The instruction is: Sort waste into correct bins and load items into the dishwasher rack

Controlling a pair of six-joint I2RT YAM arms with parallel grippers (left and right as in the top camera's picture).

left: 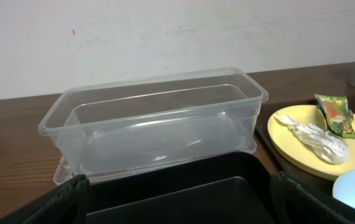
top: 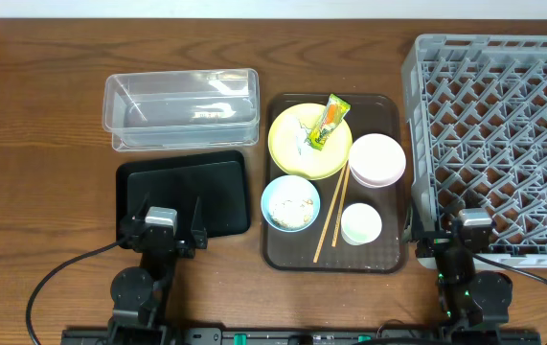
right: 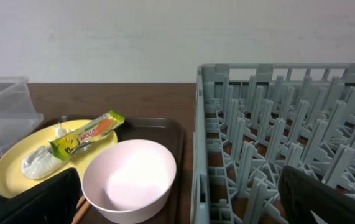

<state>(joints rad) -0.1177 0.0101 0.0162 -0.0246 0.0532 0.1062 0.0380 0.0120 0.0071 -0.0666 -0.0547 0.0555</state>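
Note:
The green-and-orange wrapper (top: 327,123) and crumpled white paper (top: 304,140) lie on the yellow plate (top: 292,153) on the brown tray (top: 388,257). The light blue bowl (top: 290,203) holds white rice scraps. The pinkish bowl (top: 377,159), white cup (top: 361,223) and chopsticks (top: 331,213) sit beside them. The clear tub (top: 180,107) and black tray (top: 184,196) lie at left, the grey rack (top: 493,144) at right. My left gripper (top: 162,230) is open over the black tray (left: 183,186), facing the tub (left: 155,121). My right gripper (top: 468,238) is open at the rack's near left corner (right: 276,155), next to the pinkish bowl (right: 129,179).
The wrapper (right: 87,137), paper (right: 39,160) and plate (right: 9,171) show in the right wrist view. The wrapper (left: 334,116), paper (left: 314,138) and plate (left: 289,143) show in the left wrist view. A white wall stands behind the table.

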